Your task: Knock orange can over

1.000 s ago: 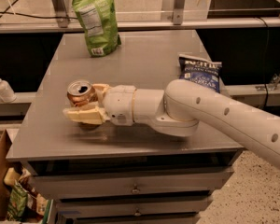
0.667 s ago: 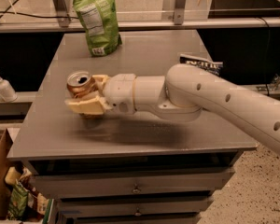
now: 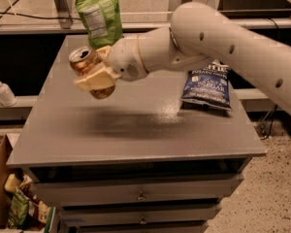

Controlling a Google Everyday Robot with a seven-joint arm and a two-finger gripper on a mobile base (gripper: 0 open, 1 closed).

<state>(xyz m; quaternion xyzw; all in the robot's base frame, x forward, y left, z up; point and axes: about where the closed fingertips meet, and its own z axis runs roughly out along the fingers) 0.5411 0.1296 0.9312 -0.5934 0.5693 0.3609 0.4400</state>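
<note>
The orange can [image 3: 82,59] is copper-coloured with a silver pull-tab top. It is tilted, its top leaning to the upper left, and held in the air above the left part of the grey table [image 3: 136,130]. My gripper [image 3: 91,68] is shut on the can, with one cream finger [image 3: 93,80] in front of it and the other behind it. The can's shadow lies on the table below. My white arm reaches in from the upper right.
A green snack bag [image 3: 99,13] stands at the table's back left, just behind the gripper. A blue chip bag [image 3: 207,84] lies at the right, partly under my arm. A soap bottle [image 3: 1,90] stands left of the table. A box of snacks [image 3: 14,203] sits on the floor at lower left.
The gripper has risen from the table's left side with the can in it. The can has gone from upright on the table to tilted in the air. The view has stayed the same.
</note>
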